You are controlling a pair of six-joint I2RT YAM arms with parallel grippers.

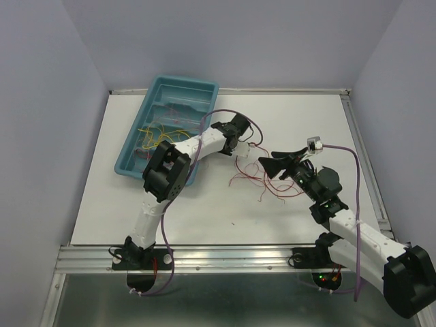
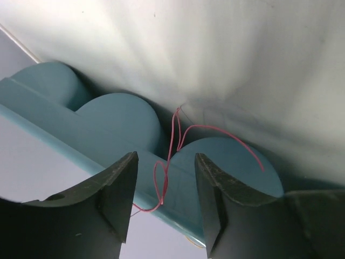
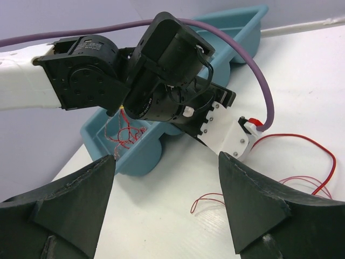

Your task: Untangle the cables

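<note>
The cables are thin red and yellow wires. One tangle lies in the teal tray (image 1: 184, 80), the yellow and red strands (image 1: 160, 133) bunched at its middle. Loose red wires (image 1: 262, 182) curl on the white table between the two grippers. My left gripper (image 1: 246, 155) hovers just right of the tray. In the left wrist view its jaws (image 2: 164, 199) stand apart, with a looped red wire (image 2: 171, 145) hanging in the gap, touching neither finger. My right gripper (image 1: 267, 168) is wide open above the table, facing the left wrist, with nothing between its jaws (image 3: 166, 156).
The tray (image 3: 140, 156) holds red wires (image 3: 121, 135) at its near end in the right wrist view. The left arm's black wrist (image 3: 161, 70) and purple cord (image 3: 259, 81) hang in front of it. More red wire (image 3: 318, 162) lies on the table to the right. Grey walls enclose the table.
</note>
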